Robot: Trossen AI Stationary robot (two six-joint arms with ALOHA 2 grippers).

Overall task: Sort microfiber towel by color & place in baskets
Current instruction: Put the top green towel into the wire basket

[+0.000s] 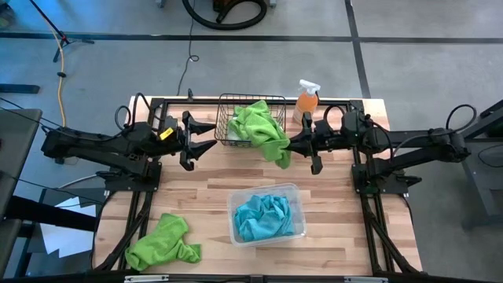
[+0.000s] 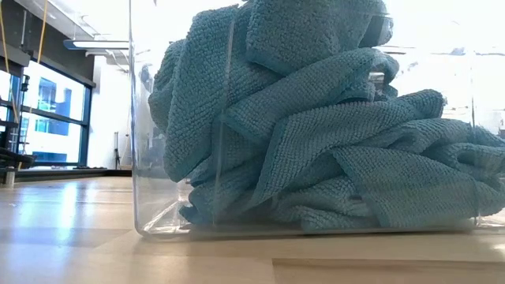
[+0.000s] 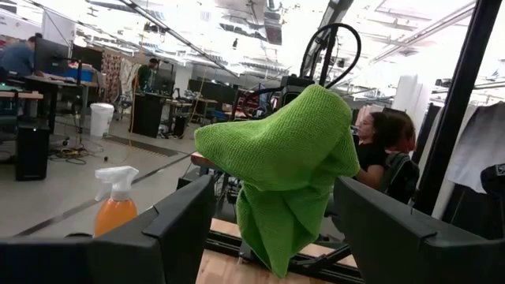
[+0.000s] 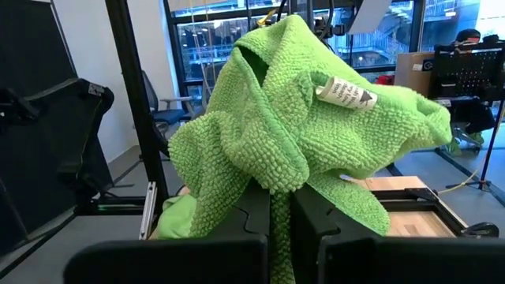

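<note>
A lime green microfiber towel [image 1: 271,141] hangs at the right end of the black wire basket [image 1: 226,118], with my right gripper [image 1: 292,144] shut on it. More lime green cloth [image 1: 250,118] lies in the basket; whether it is the same towel I cannot tell. My left gripper [image 1: 206,137] stands open just left of the basket with nothing between its fingers, and faces the held towel [image 3: 288,158]. Turquoise towels [image 2: 316,134] fill the clear tub [image 1: 292,192] at the middle near side. Another lime green towel [image 1: 165,244] lies crumpled at the near left. My right gripper pinches a bunched fold of the lime green towel [image 4: 272,177] between its two fingers, which come at it level from the table's right side. The cloth heaps up above and around the fingertips, its white label [image 4: 346,93] showing. One flap [image 1: 281,159] hangs below.
An orange spray bottle [image 1: 306,98] stands at the far edge, just right of the basket and close behind my right gripper. Bare wood lies between basket and tub. People sit at desks in the room beyond the table.
</note>
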